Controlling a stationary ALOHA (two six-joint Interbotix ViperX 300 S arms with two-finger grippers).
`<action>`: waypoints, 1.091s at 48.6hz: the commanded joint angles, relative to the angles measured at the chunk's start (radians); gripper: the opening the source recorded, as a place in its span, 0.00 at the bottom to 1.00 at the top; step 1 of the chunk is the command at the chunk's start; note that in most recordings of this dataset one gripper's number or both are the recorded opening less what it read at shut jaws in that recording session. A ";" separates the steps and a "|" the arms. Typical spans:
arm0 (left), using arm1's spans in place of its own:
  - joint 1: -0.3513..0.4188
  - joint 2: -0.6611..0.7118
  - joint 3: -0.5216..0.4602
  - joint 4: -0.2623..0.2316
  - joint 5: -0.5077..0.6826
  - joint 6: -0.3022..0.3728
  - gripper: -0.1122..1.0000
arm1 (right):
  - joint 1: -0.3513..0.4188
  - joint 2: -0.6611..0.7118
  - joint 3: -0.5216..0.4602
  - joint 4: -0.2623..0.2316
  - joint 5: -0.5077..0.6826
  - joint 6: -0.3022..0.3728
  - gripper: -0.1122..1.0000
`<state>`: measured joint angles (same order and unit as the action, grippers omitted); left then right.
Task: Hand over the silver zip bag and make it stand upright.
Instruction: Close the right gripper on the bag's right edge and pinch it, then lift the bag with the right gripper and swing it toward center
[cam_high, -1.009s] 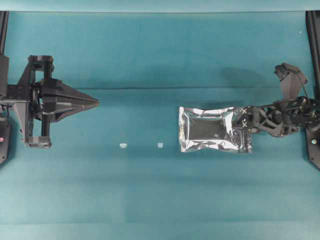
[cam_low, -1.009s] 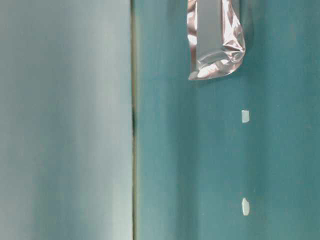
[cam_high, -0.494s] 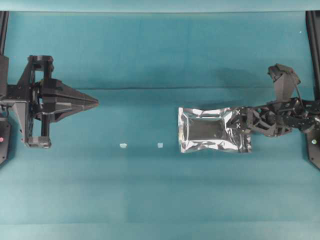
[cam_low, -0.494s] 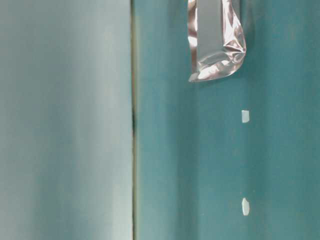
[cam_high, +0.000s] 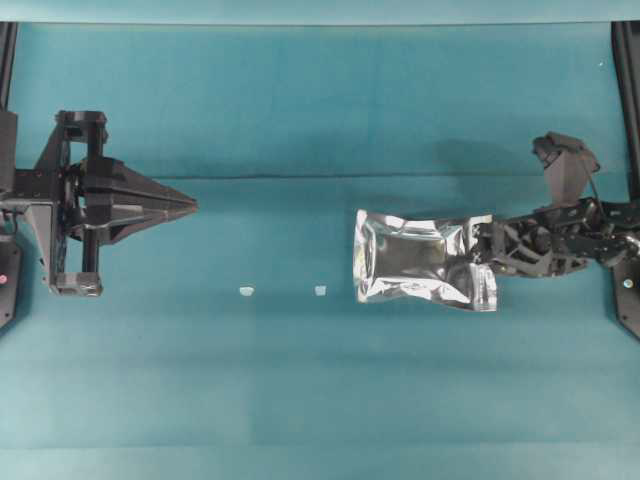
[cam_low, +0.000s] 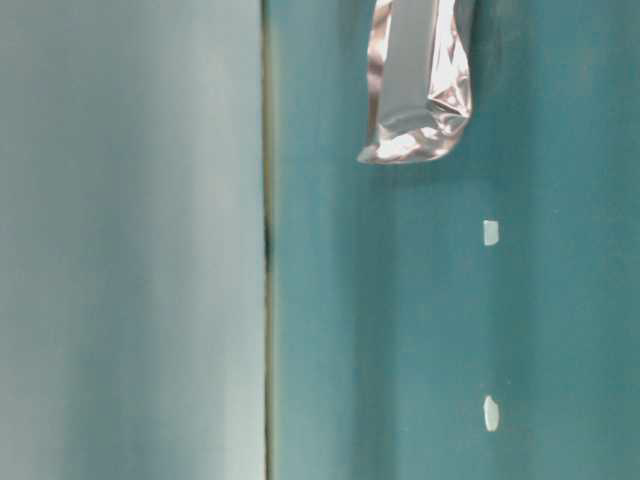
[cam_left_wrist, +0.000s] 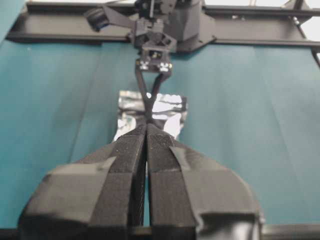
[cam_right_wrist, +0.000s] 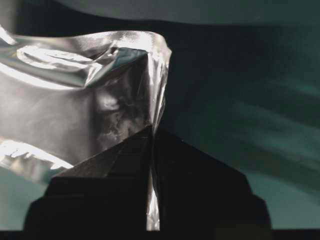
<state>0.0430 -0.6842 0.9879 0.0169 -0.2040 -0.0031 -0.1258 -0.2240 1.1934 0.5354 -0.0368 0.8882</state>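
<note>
the wide teal cloth-covered table (cam_high: 320, 400) carries everything here, flat and uncluttered, which leaves open ground between the two arms for a handover.

the black left arm's gripper (cam_high: 190, 205) sits well apart from the action at the left side of the overhead view, its two taped fingers (cam_left_wrist: 125, 165) pressed together with nothing between them, pointing level across the table toward the other arm. it looks parked, waiting to receive.

the black right arm reaches in low from the right edge, wrist rolled so the right gripper (cam_high: 487, 252) meets the pouch edge-on. its jaws are clamped on the flat sealed edge of the pouch; the right wrist view shows foil pinched thin between the dark pads.

the shiny, crinkled, rectangular silver zip bag (cam_high: 425, 258) lies right of the table's centre, its long side running left to right, held only at its right end. gripping the end seam probably leaves the body free for the other gripper to take.

two tiny white bits (cam_high: 246, 291) lie on the cloth to the left of the bag, apart from it and from each other.
</note>
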 joint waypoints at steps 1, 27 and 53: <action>0.002 -0.003 -0.015 0.003 -0.006 0.000 0.10 | 0.005 -0.026 -0.017 -0.012 -0.009 -0.008 0.14; 0.002 -0.003 -0.015 0.003 -0.006 0.000 0.10 | -0.012 -0.186 -0.155 -0.170 0.235 -0.146 0.14; 0.002 -0.005 -0.015 0.003 -0.006 -0.002 0.10 | -0.020 -0.284 -0.471 -0.503 0.772 -0.345 0.14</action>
<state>0.0430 -0.6842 0.9879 0.0169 -0.2040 -0.0031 -0.1626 -0.5031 0.7793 0.0522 0.6811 0.5829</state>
